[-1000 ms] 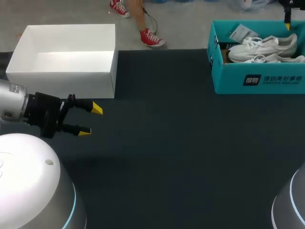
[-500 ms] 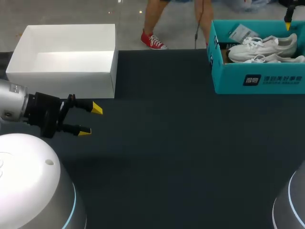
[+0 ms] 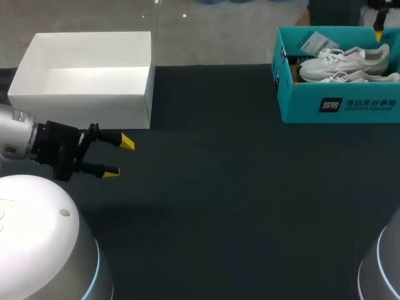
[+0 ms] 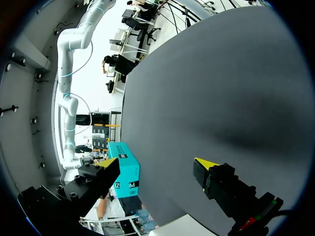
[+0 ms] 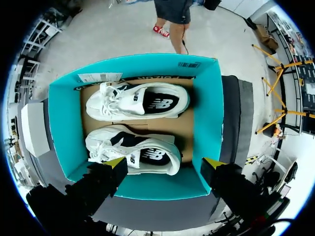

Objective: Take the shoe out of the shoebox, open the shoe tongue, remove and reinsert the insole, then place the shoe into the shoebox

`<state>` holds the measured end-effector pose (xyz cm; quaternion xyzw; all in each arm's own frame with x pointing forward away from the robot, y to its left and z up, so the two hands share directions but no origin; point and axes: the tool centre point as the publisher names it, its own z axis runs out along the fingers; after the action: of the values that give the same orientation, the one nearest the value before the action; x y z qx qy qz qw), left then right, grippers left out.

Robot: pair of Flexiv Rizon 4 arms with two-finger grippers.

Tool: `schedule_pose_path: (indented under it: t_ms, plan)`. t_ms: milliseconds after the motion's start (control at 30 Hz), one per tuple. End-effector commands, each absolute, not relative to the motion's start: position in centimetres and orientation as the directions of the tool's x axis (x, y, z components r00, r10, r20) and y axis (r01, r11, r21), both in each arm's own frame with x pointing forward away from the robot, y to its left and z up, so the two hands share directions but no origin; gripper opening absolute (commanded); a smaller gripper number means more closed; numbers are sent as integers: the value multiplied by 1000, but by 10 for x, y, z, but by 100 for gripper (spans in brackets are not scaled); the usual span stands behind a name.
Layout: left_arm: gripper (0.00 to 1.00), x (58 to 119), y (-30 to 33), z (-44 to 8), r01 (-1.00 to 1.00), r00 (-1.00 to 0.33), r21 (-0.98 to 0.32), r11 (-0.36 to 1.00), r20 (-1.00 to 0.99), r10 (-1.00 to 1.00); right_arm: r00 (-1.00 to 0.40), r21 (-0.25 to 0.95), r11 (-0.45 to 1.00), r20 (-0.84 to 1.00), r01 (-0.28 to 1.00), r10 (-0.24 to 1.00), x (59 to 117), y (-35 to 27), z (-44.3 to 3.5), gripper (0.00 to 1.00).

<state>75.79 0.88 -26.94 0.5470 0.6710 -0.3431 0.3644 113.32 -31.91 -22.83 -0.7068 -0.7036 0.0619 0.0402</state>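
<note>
two white shoes [image 5: 130,150] lie side by side in teal shoebox [image 5: 204,113], far right of table [image 3: 219,187]. long axes across the box, toes toward table middle. right gripper [image 5: 165,162] above them, jaws wide, holding nothing. left gripper [image 3: 119,157] wide open beside white box [image 3: 87,75].

A robotics lab (a test bench): left arm [image 3: 19,140] and right arm [image 3: 381,269] at a dark-covered table [image 3: 237,187]

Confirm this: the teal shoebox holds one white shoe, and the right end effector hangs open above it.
Wrong on the count. The teal shoebox holds two: one white shoe beside a second white shoe, as the right wrist view shows. The rest stands: the right end effector hangs open above it.
</note>
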Motion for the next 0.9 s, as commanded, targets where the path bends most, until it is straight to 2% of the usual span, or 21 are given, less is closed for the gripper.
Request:
schedule_pose_path:
  t_ms: [33, 433, 900]
  plan:
    - [100, 757, 8, -269, 984, -137, -61, 167, -862, 488, -111, -419, 95, -14, 903, 994, 1121, -315, -226, 100]
    - [100, 757, 8, -269, 984, -137, -61, 167, -862, 488, -207, -348, 179, -45, 920, 977, 1069, -297, -227, 100]
    - [100, 757, 8, -269, 984, -137, -61, 167, -862, 488, -212, -328, 188, -39, 926, 976, 1070, -292, -221, 100]
